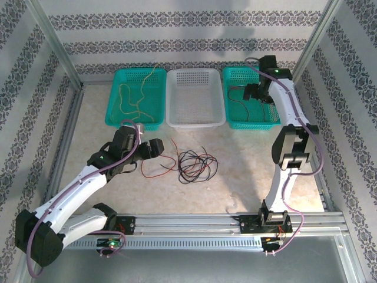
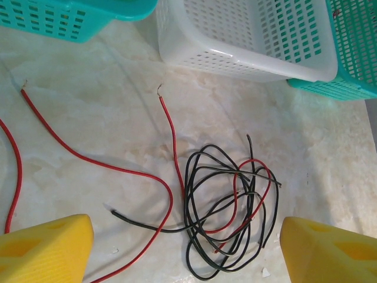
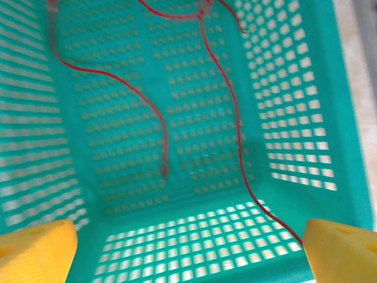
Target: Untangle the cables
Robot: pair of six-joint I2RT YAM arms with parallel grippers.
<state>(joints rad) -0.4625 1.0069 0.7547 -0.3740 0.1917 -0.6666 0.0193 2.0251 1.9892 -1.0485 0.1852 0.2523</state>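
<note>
A tangle of black and red cables [image 1: 196, 165] lies on the table in front of the white basket; in the left wrist view the tangle [image 2: 230, 212] sits between my fingers' line and the basket. A loose red cable [image 2: 88, 159] trails off to its left. My left gripper [image 1: 158, 147] [image 2: 185, 247] hovers open just left of the tangle, holding nothing. Yellow cables [image 1: 134, 97] lie in the left green basket [image 1: 118, 121]. My right gripper [image 1: 254, 94] [image 3: 191, 250] hangs open over the right green basket [image 1: 272, 121], where thin red cables [image 3: 159, 124] lie; one passes by the right fingertip [image 3: 341, 247].
An empty white basket [image 1: 177, 121] stands between the two green ones at the back. Aluminium frame posts and patterned walls enclose the table. Bare marble surface lies around the tangle and toward the right arm's base.
</note>
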